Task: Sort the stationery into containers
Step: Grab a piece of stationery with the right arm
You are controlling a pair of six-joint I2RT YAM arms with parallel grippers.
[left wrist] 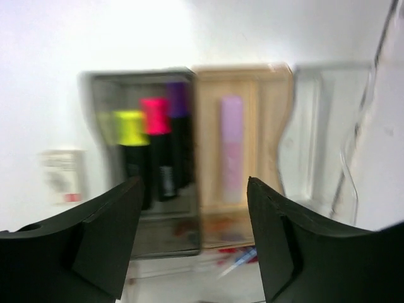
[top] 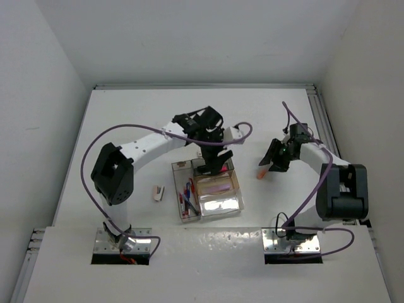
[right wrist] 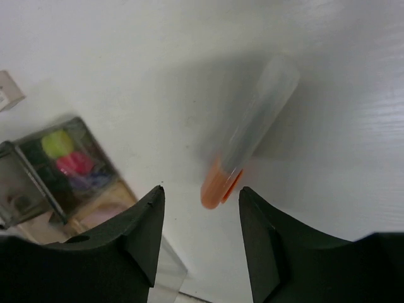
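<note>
Highlighter (right wrist: 247, 136), orange-capped, lies loose on the table (right wrist: 95, 50) beside the trays (top: 241, 196), just below my right pincer (right wrist: 201, 192), whose jaws stand parted and empty. Picking it up is the step in hand. Next I must drop astride its barrel, close, then carry it to the grey tray (left wrist: 95, 126) of highlighters (left wrist: 154, 117), where my left pincer (left wrist: 194, 186) hangs wide, empty.

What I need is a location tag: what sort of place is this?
Probably a robotics lab cell: a left arm and right arm bolted to a white table, enclosed by white walls.
</note>
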